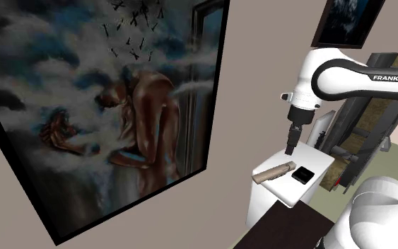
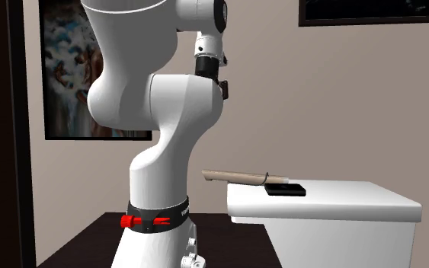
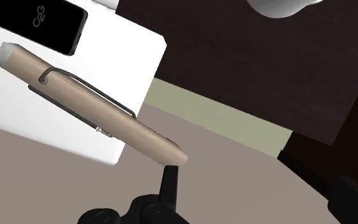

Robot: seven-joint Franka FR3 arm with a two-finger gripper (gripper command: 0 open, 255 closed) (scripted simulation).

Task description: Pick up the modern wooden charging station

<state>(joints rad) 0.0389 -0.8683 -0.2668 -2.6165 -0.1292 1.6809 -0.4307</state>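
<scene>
On a small white table (image 1: 289, 197) (image 2: 334, 202) (image 3: 126, 57) lies a flat black slab (image 1: 302, 175) (image 2: 285, 189) (image 3: 41, 25) with rounded corners and a pale logo; I take it for a phone. Right beside it lies the charging station, a long tan bar (image 1: 273, 172) (image 2: 239, 177) (image 3: 95, 105) with a thin metal clip, one end jutting past the table's edge. My black gripper (image 1: 289, 148) (image 3: 170, 181) hangs above the table over the bar, well clear of both things. Its fingers are wide apart, holding nothing.
A large dark-framed painting (image 1: 98, 106) (image 2: 75, 76) hangs on the beige wall close to the table. A smaller framed picture (image 1: 346, 21) hangs higher up. The dark stand top (image 1: 282, 233) (image 2: 91, 236) lies below the table's near edge. A dark shelf unit (image 1: 363, 134) stands behind the arm.
</scene>
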